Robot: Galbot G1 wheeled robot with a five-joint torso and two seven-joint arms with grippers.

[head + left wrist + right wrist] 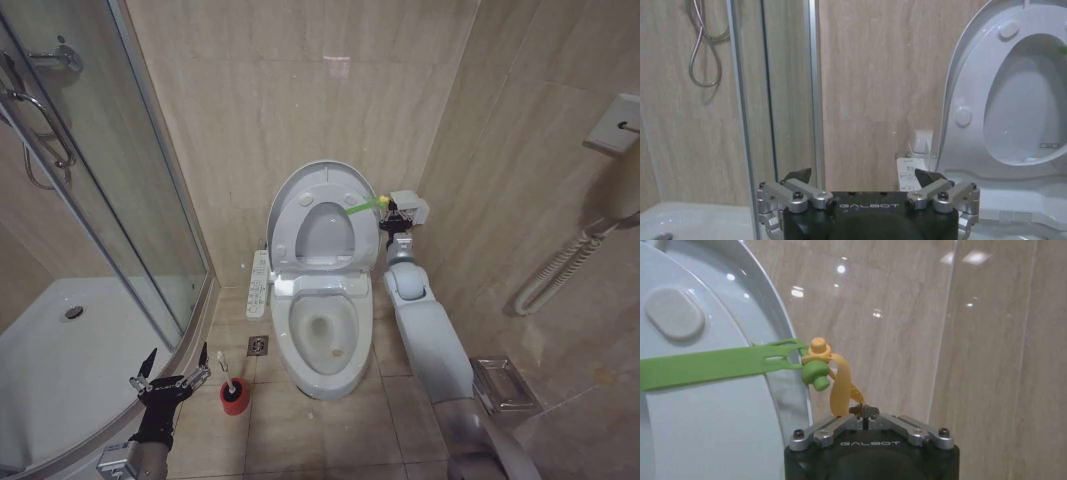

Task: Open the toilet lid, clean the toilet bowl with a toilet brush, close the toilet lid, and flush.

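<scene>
The toilet lid stands raised against the back wall, with the ring seat up against it. Below them the toilet bowl lies open, its button panel at the side. My right gripper is at the lid's edge, shut on the yellow-green loop tied to the lid. The toilet brush stands in its red cup on the floor left of the bowl. Just left of the brush, low down, my left gripper hangs open and holds nothing; in its wrist view the left gripper faces the wall between the shower glass and the toilet.
A glass shower enclosure with a white tray fills the left. A floor drain lies beside the bowl. A soap dish sits low on the right wall, with a corrugated hose above it.
</scene>
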